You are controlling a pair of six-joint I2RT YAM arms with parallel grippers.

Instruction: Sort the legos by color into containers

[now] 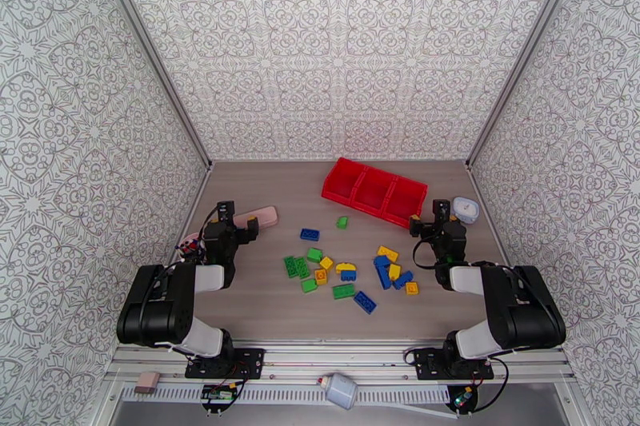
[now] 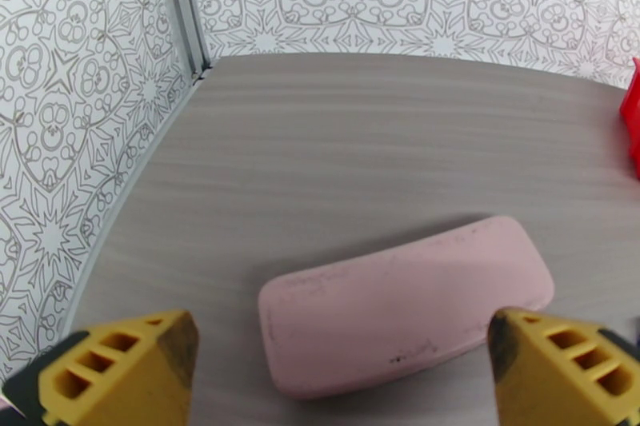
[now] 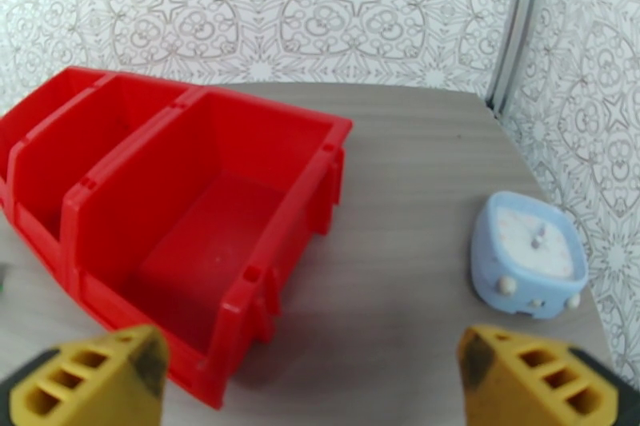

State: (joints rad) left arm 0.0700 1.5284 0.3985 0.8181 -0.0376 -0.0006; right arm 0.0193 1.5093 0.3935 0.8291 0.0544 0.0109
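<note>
Several green, blue and yellow legos (image 1: 346,269) lie scattered on the middle of the wooden table. One green lego (image 1: 342,222) sits apart, closer to the containers (image 1: 374,189), a row of three joined red bins at the back right. In the right wrist view the nearest bin (image 3: 216,244) has nothing in it. My left gripper (image 1: 240,226) (image 2: 342,356) hovers open at the left, over a pink case. My right gripper (image 1: 430,218) (image 3: 312,364) stands open at the right, just before the bins' end. Neither holds anything.
A flat pink case (image 1: 258,218) (image 2: 408,304) lies under the left fingers. A small blue-and-white clock (image 1: 465,209) (image 3: 530,256) sits right of the bins near the wall. A pink cup (image 1: 190,244) stands by the left wall. Patterned walls enclose the table.
</note>
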